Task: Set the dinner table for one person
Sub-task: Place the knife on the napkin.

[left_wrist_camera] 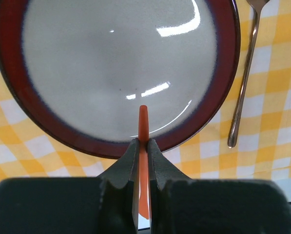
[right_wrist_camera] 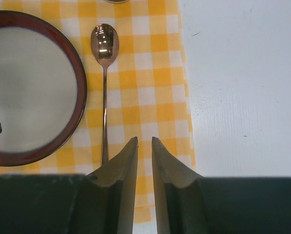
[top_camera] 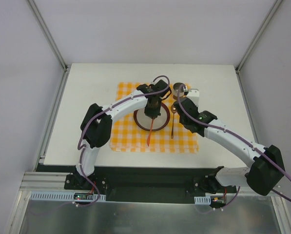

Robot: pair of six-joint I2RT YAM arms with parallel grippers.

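The white dinner table carries an orange-and-white checkered mat. A red-rimmed grey plate lies on the mat and fills the left wrist view. My left gripper hovers over the plate, shut on a thin orange utensil whose long end hangs toward the near mat edge. A metal spoon lies right of the plate. My right gripper is over the mat just right of the spoon handle, jaws slightly parted and empty.
A metal cup stands at the mat's far right corner. Bare white table lies right of the mat edge. White walls enclose the table on three sides.
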